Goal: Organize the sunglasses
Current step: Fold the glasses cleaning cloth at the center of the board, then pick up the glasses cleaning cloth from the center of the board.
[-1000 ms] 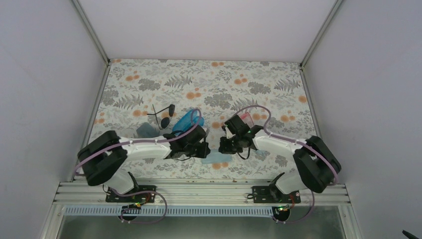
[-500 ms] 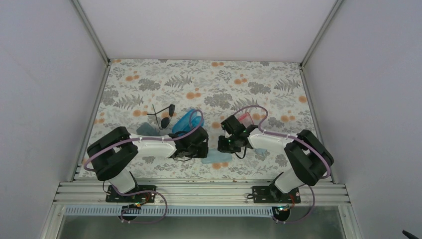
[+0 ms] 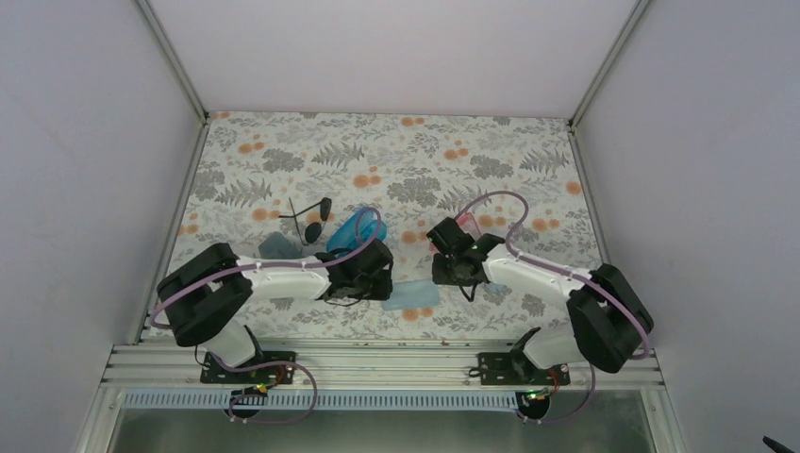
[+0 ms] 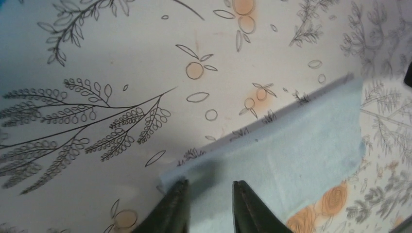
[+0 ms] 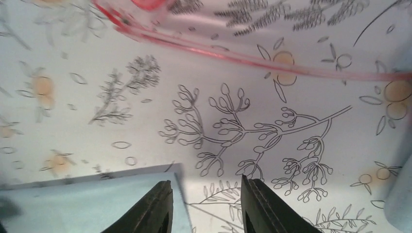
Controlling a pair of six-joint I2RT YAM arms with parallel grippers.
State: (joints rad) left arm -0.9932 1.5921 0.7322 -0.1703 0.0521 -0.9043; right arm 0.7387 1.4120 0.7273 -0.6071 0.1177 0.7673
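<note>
The black sunglasses (image 3: 312, 221) lie open on the counter (image 3: 415, 156), left of centre, with one thin temple pointing away to the far left. Just to their right lies a blue case (image 3: 351, 229), and just near them a small grey-blue cloth (image 3: 276, 246).

The pink sunglasses (image 3: 463, 224) lie right of centre, partly hidden behind the right arm. In the right wrist view their translucent red temples (image 5: 233, 51) run across the far part of the picture, resting on the patterned counter.

Between the two arms, toward the near edge, a light blue cloth (image 3: 412, 294) lies flat. The left gripper (image 3: 387, 285) hangs at the cloth's left end. In its wrist view the left gripper (image 4: 208, 208) has its fingers (image 4: 175, 211) spread a little apart. One finger is at the cloth's (image 4: 296, 150) corner and the other is over the fabric. Whether either touches it cannot be told, and nothing is pinched between them.

The right gripper (image 3: 445, 276) is at the far right corner of the same cloth, near side of the pink sunglasses. Seen from its own wrist, the right gripper (image 5: 206, 206) is partly open, with the cloth's (image 5: 82, 201) corner just beside its left finger (image 5: 155, 208) and bare counter between the jaws. It holds nothing. A pale blue shape shows at the right edge of that view, too cropped to identify.
</note>
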